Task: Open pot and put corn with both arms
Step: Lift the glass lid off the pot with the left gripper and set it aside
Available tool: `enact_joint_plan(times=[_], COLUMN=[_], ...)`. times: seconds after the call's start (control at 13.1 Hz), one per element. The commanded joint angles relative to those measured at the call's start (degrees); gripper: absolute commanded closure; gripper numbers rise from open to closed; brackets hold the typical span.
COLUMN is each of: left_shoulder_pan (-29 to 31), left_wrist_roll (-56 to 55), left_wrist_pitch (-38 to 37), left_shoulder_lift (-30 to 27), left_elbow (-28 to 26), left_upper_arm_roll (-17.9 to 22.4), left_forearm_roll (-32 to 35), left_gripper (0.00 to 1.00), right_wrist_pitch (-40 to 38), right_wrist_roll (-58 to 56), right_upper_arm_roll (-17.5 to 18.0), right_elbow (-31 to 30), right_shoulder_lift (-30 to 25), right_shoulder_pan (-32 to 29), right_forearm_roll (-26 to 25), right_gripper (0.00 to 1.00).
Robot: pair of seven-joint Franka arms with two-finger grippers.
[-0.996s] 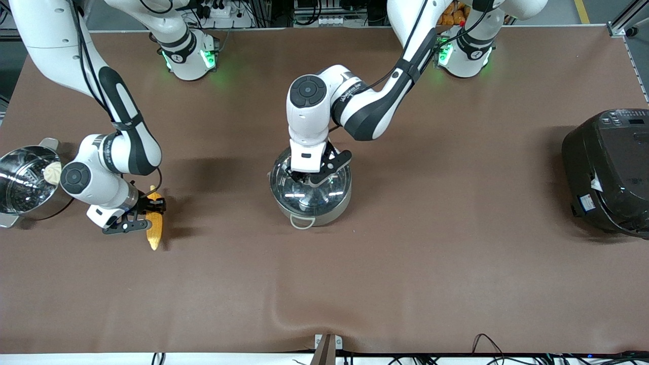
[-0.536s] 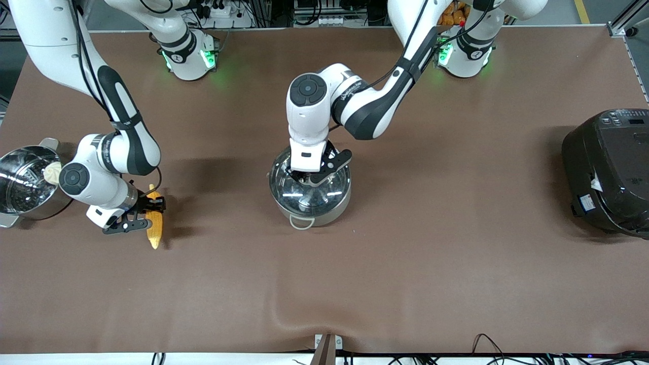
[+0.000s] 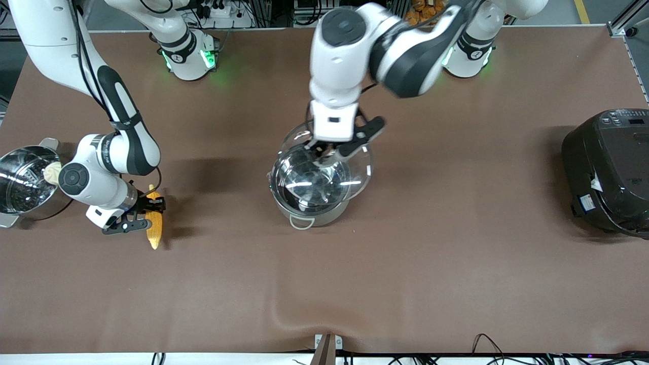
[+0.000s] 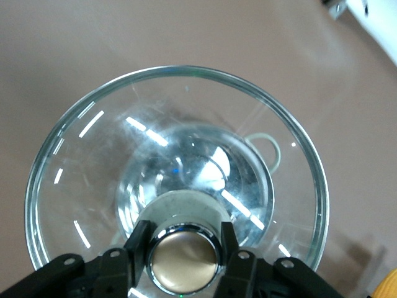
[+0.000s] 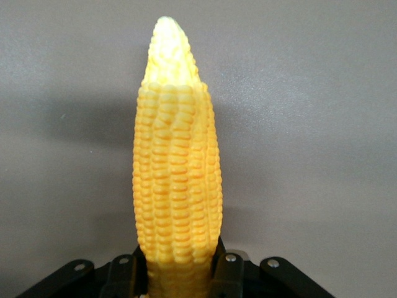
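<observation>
front view shows the left gripper [image 3: 324,150] in the air over the pot [image 3: 309,188], its fingers clamped on the copper-coloured knob [image 4: 183,260] of the glass lid [image 3: 350,162]. lid hangs clear of the pot, tilted and offset toward the robots' bases, so the pot's shiny inside shows open at the middle of the table [image 3: 456,263]. left wrist view looks down through the lid at the pot and one loop handle [image 4: 265,147]. the right gripper [image 3: 144,215] sits toward the right arm's end of the table, its fingers closed around the thick end of the corn [image 3: 154,223], whose pointed tip aims toward the front camera. whether the corn touches the table is unclear. a steamer pot [image 3: 23,185] with a white bun [image 3: 51,172] stands beside that arm, and a black rice cooker [image 3: 608,170] stands at the left arm's end.
</observation>
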Motion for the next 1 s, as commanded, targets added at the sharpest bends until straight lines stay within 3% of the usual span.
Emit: enact_joint_plan(times=[0.0, 0.31, 0.46, 0.61, 0.77, 0.92], left_shoulder_pan=[4.31, 12.04, 15.29, 18.72, 19.79, 20.31], left_wrist_roll=[5.44, 16.86, 22.39, 28.64, 29.80, 31.65], left_wrist_pitch=[1.06, 4.39, 8.25, 10.46, 13.17, 19.93], left_shoulder_lift=[-12.45, -21.08, -24.34, -25.58, -25.49, -25.93], left_elbow=[-13.90, -27.09, -34.20, -39.40, -43.44, -49.50], left_upper_arm_roll=[-0.46, -0.72, -0.72, -0.72, -0.72, -0.72], left_forearm_roll=[0.73, 0.20, 0.20, -0.59, -0.77, -0.77], left_gripper=[1.00, 1.00, 1.00, 1.00, 1.00, 1.00], right_wrist_pitch=[-3.78, -13.80, -19.24, -24.78, -32.86, -34.13], right_wrist_roll=[-0.81, -0.28, -0.28, 2.08, 6.56, 7.01], right_upper_arm_roll=[0.60, 0.95, 2.88, 6.30, 6.84, 6.76], right_elbow=[-0.21, 4.35, 7.25, 11.89, 17.26, 18.51], right_shoulder_lift=[-2.19, -3.16, -3.43, -3.34, -2.99, -3.07], right_shoulder_pan=[-0.37, 0.86, 0.86, 1.56, 5.14, 10.33], right_forearm_roll=[0.83, 1.00, 1.18, 2.75, 2.85, 2.85], right_gripper=[1.00, 1.00, 1.00, 1.00, 1.00, 1.00])
